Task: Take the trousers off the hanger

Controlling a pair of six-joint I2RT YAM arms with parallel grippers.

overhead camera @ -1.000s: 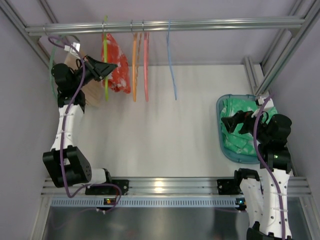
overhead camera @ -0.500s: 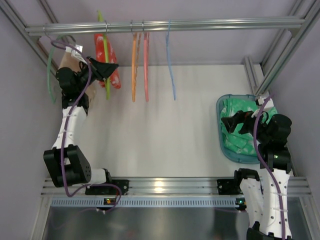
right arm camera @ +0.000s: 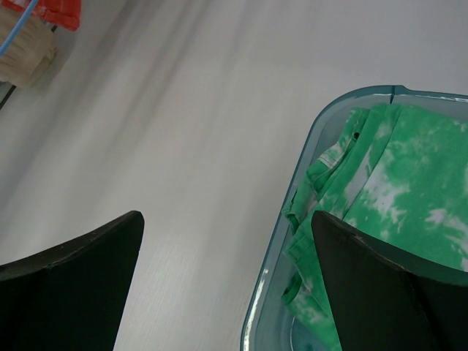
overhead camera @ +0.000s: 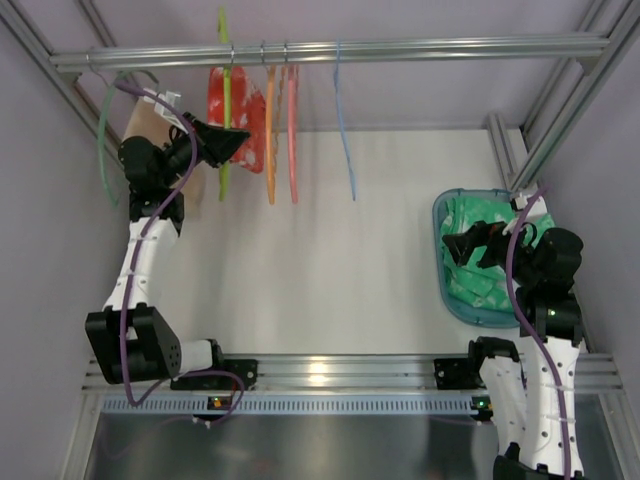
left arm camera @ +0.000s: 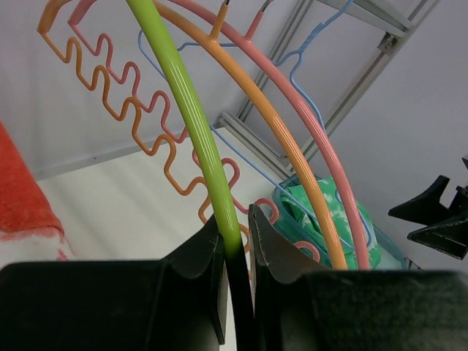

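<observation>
The red-orange trousers [overhead camera: 213, 95] hang on the lime hanger [overhead camera: 226, 110], which is hooked over the rail at the back left. My left gripper [overhead camera: 240, 135] is at the hanger's lower arm, just in front of the cloth. The left wrist view shows the lime hanger [left arm camera: 183, 95] running down between the fingers of my left gripper [left arm camera: 235, 219], which is shut on it, and a strip of the trousers [left arm camera: 18, 197] at the left edge. My right gripper [overhead camera: 455, 245] hovers open over the teal basket's left rim; in its own view my right gripper [right arm camera: 227, 219] holds nothing.
An orange hanger [overhead camera: 269, 130], a pink hanger [overhead camera: 292, 130] and a blue hanger [overhead camera: 343, 130] hang on the rail [overhead camera: 430, 46] right of the lime one. A teal-green hanger [overhead camera: 100, 140] and a tan garment [overhead camera: 140, 125] hang at far left. The basket [overhead camera: 440, 215] holds green-and-white cloth [overhead camera: 480, 270].
My left gripper has moved slightly right along the rail with the lime hanger in it; hanger and trousers now hang close to the orange hanger. The right arm has stayed still.
</observation>
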